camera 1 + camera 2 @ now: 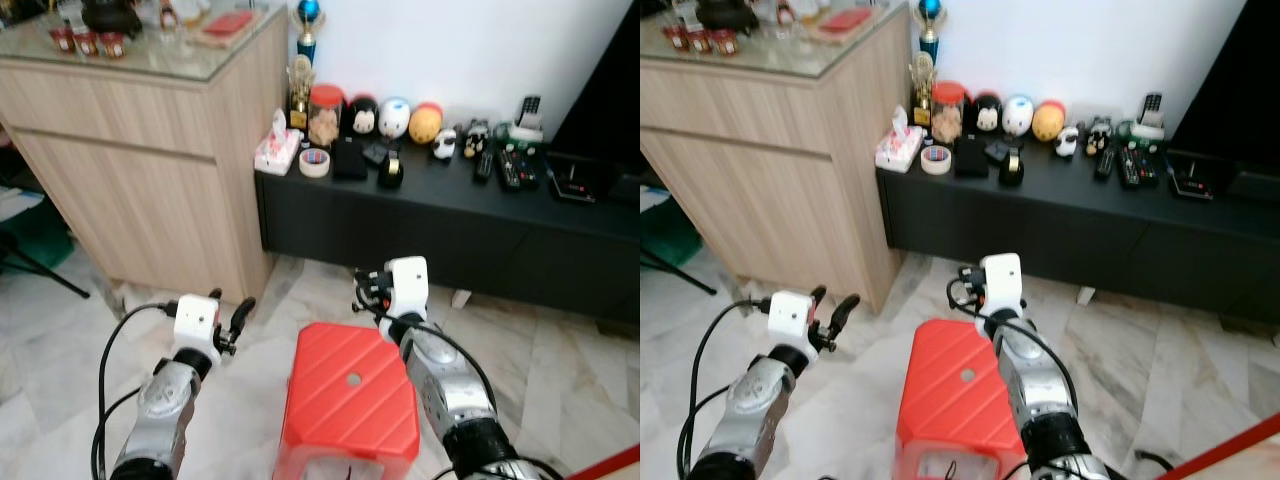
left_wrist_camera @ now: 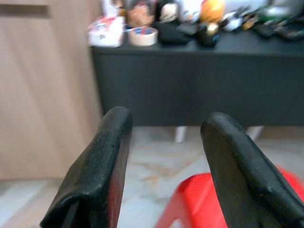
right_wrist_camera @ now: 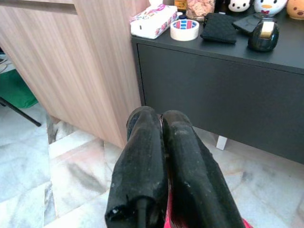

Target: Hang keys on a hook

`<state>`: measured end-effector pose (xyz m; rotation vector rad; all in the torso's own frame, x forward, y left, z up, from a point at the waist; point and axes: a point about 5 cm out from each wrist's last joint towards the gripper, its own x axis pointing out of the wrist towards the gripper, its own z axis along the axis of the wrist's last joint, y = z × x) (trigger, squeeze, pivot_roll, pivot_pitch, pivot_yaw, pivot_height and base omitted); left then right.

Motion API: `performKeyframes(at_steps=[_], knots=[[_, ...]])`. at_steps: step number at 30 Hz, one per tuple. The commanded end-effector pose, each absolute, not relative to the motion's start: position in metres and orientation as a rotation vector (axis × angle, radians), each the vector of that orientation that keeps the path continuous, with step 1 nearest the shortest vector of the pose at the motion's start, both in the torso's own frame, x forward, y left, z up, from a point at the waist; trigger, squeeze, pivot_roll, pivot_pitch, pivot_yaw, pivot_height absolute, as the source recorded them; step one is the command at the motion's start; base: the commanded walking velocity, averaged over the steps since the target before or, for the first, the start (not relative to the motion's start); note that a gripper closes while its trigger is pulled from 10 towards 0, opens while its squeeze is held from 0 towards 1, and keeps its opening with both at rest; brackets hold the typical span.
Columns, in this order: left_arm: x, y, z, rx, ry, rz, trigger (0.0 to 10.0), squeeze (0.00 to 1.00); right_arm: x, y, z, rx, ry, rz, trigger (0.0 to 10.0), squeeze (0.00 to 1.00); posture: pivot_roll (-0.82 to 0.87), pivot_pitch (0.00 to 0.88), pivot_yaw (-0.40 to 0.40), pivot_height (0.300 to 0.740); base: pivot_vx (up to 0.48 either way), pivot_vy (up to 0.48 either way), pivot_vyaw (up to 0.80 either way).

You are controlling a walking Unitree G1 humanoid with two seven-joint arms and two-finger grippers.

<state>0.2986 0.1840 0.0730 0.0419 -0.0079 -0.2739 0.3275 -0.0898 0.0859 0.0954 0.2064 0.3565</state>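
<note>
My left gripper is held well above the marble floor, left of a red plastic stool; its two black fingers stand open with nothing between them. My right gripper hovers just past the stool's far edge. In the right wrist view its fingers are pressed shut together, and I make out nothing held in them. Both grippers point towards a low black console. I make out no keys or hook among the small things on it.
A tall wooden cabinet with a glass top stands at the left. On the console lie a tissue pack, a tape roll, a black pouch, toy figures and several remotes. A dark screen stands far right.
</note>
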Motion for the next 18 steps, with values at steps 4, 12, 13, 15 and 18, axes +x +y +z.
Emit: performKeyframes(at_steps=[4, 12, 13, 15, 18], knots=[[0.303, 0.174, 0.085, 0.043, -0.025, -0.385, 10.0, 0.00, 0.327, -0.090, 0.090, 0.096, 0.204, 0.361, 10.0, 0.00, 0.06, 0.000, -0.075, 0.730, 0.000, 0.000, 0.00], [0.295, 0.151, 0.098, 0.069, 0.002, -0.645, 10.0, 0.00, 0.324, -0.076, 0.096, 0.093, 0.244, 0.467, 10.0, 0.00, 0.06, 0.000, -0.083, 0.740, 0.000, 0.000, 0.00], [0.294, 0.150, 0.098, 0.072, 0.006, -0.655, 10.0, 0.00, 0.324, -0.075, 0.096, 0.083, 0.248, 0.477, 10.0, 0.00, 0.06, 0.000, -0.085, 0.740, 0.000, 0.000, 0.00], [0.292, 0.149, 0.098, 0.075, 0.016, -0.677, 10.0, 0.00, 0.323, -0.074, 0.095, 0.055, 0.263, 0.488, 10.0, 0.00, 0.06, 0.000, -0.085, 0.740, 0.000, 0.000, 0.00], [0.288, 0.147, 0.100, 0.074, 0.044, -0.732, 10.0, 0.00, 0.322, -0.072, 0.098, 0.067, 0.263, 0.493, 10.0, 0.00, 0.07, 0.004, -0.083, 0.740, 0.000, 0.000, 0.00]])
